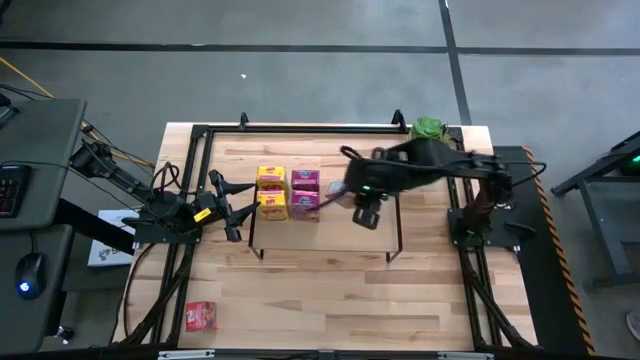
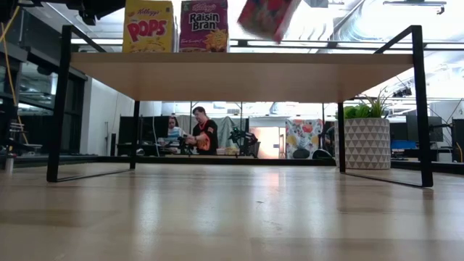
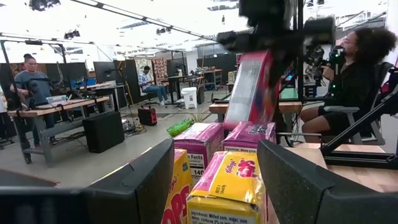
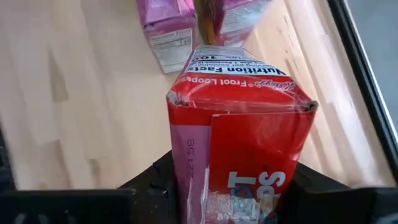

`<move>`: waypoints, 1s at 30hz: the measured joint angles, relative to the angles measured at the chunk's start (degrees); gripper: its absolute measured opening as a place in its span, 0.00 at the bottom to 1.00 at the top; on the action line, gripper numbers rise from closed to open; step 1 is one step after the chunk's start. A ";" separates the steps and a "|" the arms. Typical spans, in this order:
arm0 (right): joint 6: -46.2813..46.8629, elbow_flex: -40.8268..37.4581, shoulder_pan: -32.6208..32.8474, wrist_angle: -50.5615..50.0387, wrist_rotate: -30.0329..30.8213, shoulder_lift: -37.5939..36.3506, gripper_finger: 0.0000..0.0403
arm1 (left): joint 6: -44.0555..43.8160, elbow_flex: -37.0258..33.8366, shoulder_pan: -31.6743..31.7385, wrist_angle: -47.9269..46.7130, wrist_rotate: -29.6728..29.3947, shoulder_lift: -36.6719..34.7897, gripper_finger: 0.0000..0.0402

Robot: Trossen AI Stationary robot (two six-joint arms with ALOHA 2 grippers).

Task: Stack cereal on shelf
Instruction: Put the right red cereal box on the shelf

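Observation:
The shelf (image 1: 330,232) stands mid-table, its wood top (image 2: 239,72) carrying two yellow cereal boxes (image 1: 272,192) and two magenta ones (image 1: 305,192) side by side at its left end. My right gripper (image 4: 236,193) is above the shelf, just right of the magenta boxes (image 4: 168,25), shut on a red cereal box (image 2: 267,16). My left gripper (image 3: 214,180) waits open at the shelf's left end, level with the yellow boxes (image 3: 230,186), touching nothing. Another red box (image 1: 200,316) lies on the table near its front left corner. My right gripper pinches the red box between its two fingers (image 4: 146,183), one on each of two opposite sides (image 4: 180,168), at the box's upper end. The fingers come from above, slanting down. The box hangs tilted (image 3: 249,87), lifted clear of the shelf top.
A potted green plant (image 1: 428,128) stands at the table's far right corner, behind the shelf. The shelf top right of the magenta boxes is bare wood. People sit at desks in the room beyond the table.

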 joint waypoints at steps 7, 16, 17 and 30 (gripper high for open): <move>-11.90 0.03 -3.42 0.02 -2.38 4.13 0.35 | -1.55 0.02 0.02 -1.08 0.00 0.01 0.55; -23.76 -0.01 -3.66 0.10 1.03 7.71 0.35 | -3.01 -0.01 0.02 -2.58 0.00 0.02 0.55; -24.07 -0.01 -3.65 0.08 2.16 7.72 0.35 | -3.03 0.01 0.02 -2.62 0.00 0.02 0.55; -19.53 -0.01 -5.64 0.08 -0.09 7.83 0.35 | -4.52 -0.01 0.02 -3.49 0.00 0.02 0.55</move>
